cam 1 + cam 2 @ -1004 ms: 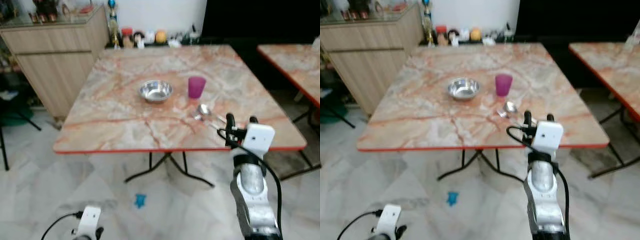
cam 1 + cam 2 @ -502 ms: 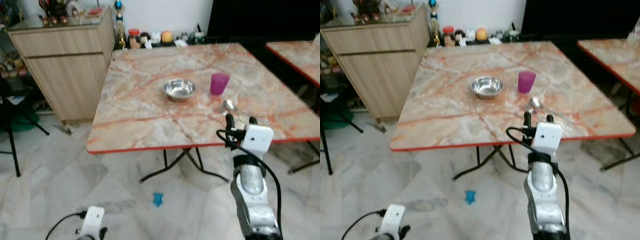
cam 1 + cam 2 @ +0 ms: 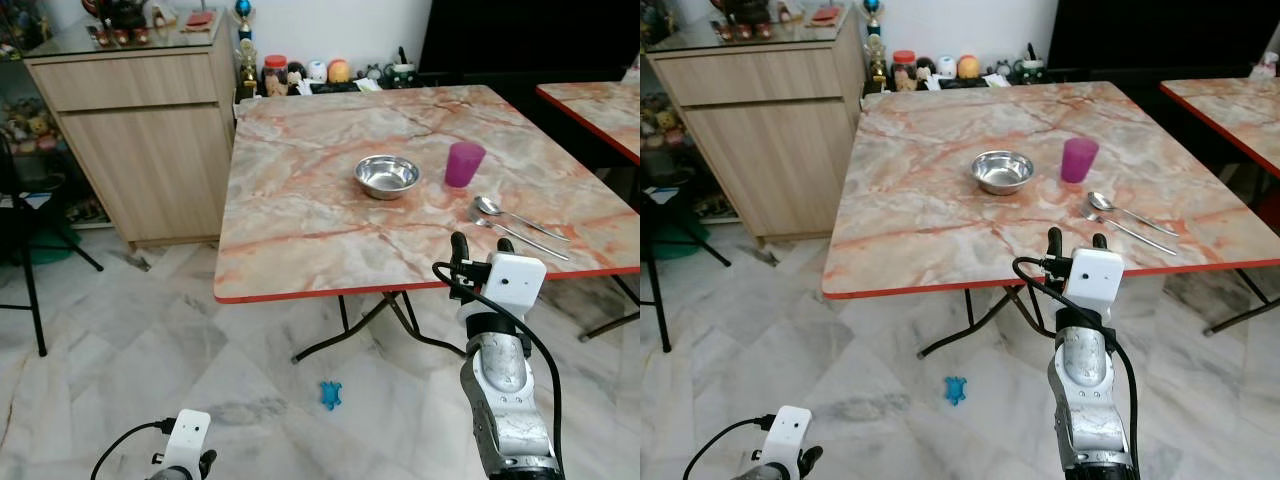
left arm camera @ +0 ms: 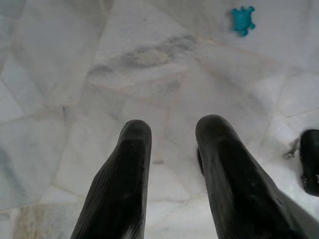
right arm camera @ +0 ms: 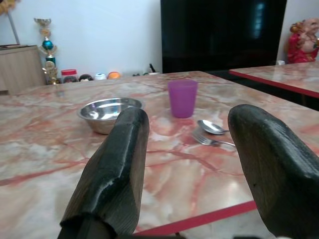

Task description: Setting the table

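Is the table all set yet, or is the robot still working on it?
Mostly set: a steel bowl, a purple cup, a spoon and a fork already sit on the table. The right gripper hangs open and empty by the near edge. The left gripper hangs open over the floor.

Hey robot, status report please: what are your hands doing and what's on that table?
Right gripper open, empty, at table edge. Left gripper open, low over floor. Bowl, purple cup, spoon, fork set.
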